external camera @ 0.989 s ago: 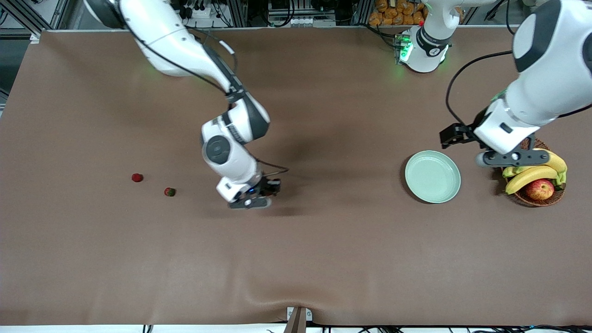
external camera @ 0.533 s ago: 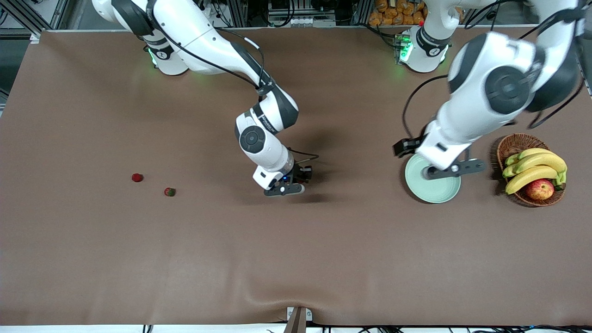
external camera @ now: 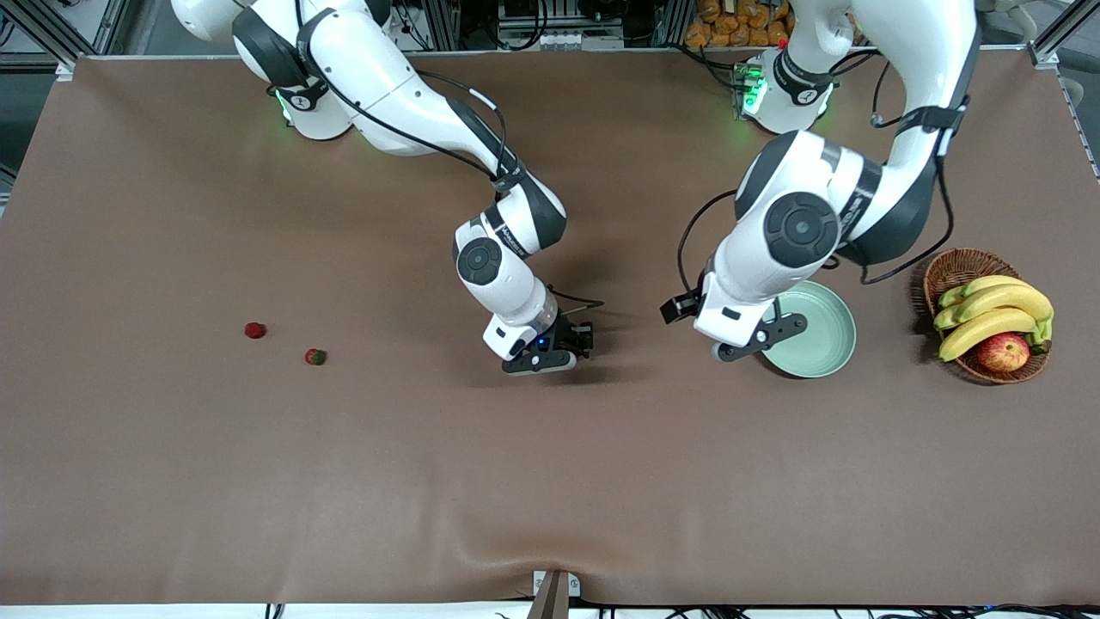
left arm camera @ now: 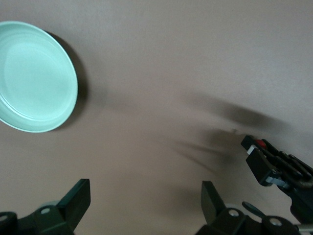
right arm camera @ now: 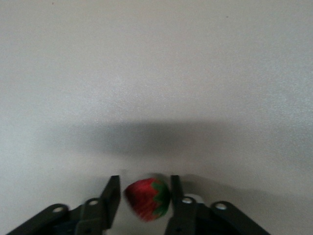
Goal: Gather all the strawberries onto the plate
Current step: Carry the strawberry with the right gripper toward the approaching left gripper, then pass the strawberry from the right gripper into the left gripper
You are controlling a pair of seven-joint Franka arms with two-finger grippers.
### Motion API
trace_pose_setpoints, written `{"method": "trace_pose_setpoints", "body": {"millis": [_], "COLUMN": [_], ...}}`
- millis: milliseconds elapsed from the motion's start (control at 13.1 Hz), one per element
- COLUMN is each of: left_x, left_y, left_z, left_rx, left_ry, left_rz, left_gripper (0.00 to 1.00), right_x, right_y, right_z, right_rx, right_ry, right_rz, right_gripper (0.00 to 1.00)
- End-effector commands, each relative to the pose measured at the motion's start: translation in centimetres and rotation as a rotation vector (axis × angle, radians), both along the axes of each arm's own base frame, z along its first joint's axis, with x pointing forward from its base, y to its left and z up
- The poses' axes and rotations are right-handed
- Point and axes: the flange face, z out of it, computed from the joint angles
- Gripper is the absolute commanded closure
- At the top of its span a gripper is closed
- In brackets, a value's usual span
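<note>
Two strawberries (external camera: 254, 330) (external camera: 316, 356) lie on the brown table toward the right arm's end; the second shows a green cap. A third strawberry (right arm camera: 146, 199) with a green cap sits between the fingers of my right gripper (right arm camera: 145, 185), which stands open, a gap showing beside the berry. That right gripper (external camera: 550, 358) hangs low over the bare mid-table. The pale mint plate (external camera: 821, 335) rests toward the left arm's end. My left gripper (external camera: 756, 340) hovers over the plate's rim, open and empty (left arm camera: 145, 191); the plate (left arm camera: 34, 76) shows there too.
A wicker basket (external camera: 954, 268) with bananas (external camera: 997, 314) and an apple (external camera: 1002, 352) stands beside the plate at the left arm's end. In the left wrist view the right arm's gripper (left arm camera: 279, 169) shows farther off.
The right arm carried its strawberry from mid-table toward the plate, and its fingers have parted. The left arm swung from beside the basket across the plate to its rim.
</note>
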Motion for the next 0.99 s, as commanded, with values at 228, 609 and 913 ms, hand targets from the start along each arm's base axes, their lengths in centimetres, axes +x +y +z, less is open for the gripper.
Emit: {"method": "trace_pose_setpoints", "body": {"millis": [228,609,913], "left_x": [-1.3,-0.6,0.3], "left_y": [-6.1,-10.2,-12.7], "left_z": [-3.6,-8.9,-14.4], "left_rx": [0.013,-0.059,-0.153], "left_ry": [-0.062,-0.134,-0.177], "left_rz": [0.24,0.468,0.504], "left_gripper": [0.0,0.0,0.05], "right_x": [3.7,7.4,7.0], "right_y": [-4.0,-19.9,-33.5], "right_z": [4.3,6.4,7.3], "right_rx": [0.023,-0.027,-0.072], "right_ry": [-0.015,0.075,0.109], "right_rz": [-0.051,-0.243,-0.271], "right_gripper": [0.0,0.0,0.0]}}
